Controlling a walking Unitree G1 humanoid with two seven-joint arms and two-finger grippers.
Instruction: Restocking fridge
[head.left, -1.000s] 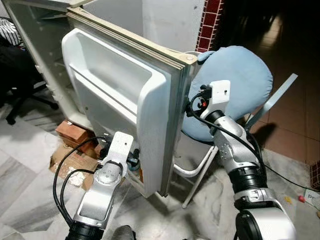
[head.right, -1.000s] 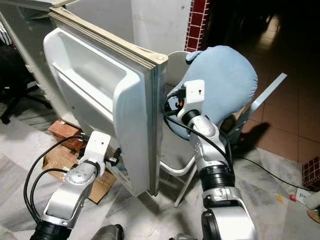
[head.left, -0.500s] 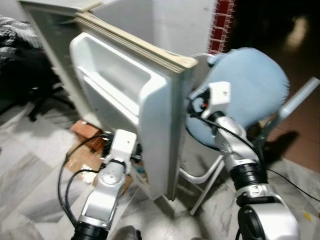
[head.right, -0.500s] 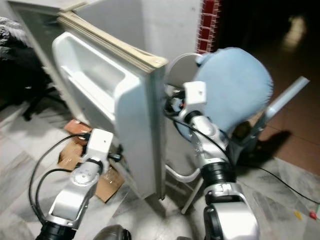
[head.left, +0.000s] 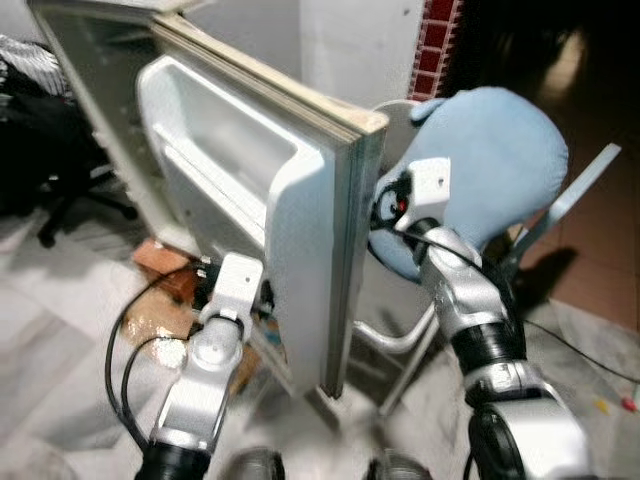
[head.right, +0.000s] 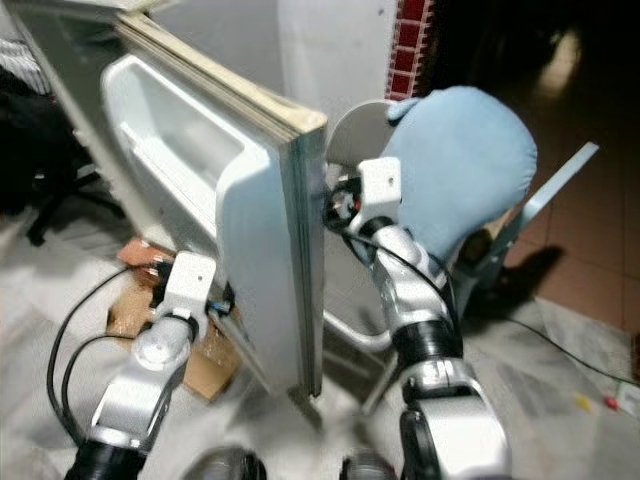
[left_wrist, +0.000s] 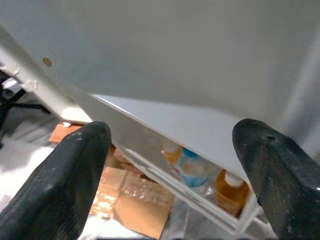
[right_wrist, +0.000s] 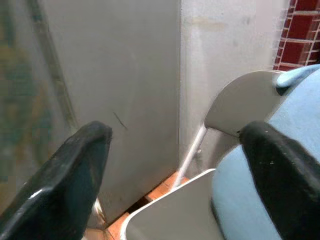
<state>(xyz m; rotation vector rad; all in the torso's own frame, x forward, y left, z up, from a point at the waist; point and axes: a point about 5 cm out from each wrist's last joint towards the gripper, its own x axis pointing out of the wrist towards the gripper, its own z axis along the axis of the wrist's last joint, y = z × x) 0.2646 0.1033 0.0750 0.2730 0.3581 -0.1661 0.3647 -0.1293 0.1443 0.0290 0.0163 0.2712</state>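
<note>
The left gripper (left_wrist: 170, 185) is spread wide; beyond its jaws, bottles (left_wrist: 192, 167) are held in the fridge door (head.left: 300, 230) shelf (left_wrist: 200, 200). The right gripper (right_wrist: 175, 180) is spread wide too, with a chair (right_wrist: 240, 107) seen past its jaws.

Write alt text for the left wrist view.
The left gripper, fingers spread open, points at the inner side of the open fridge door, where an orange-filled bottle and a blue-capped bottle stand in a low rack above a cardboard box.
</note>
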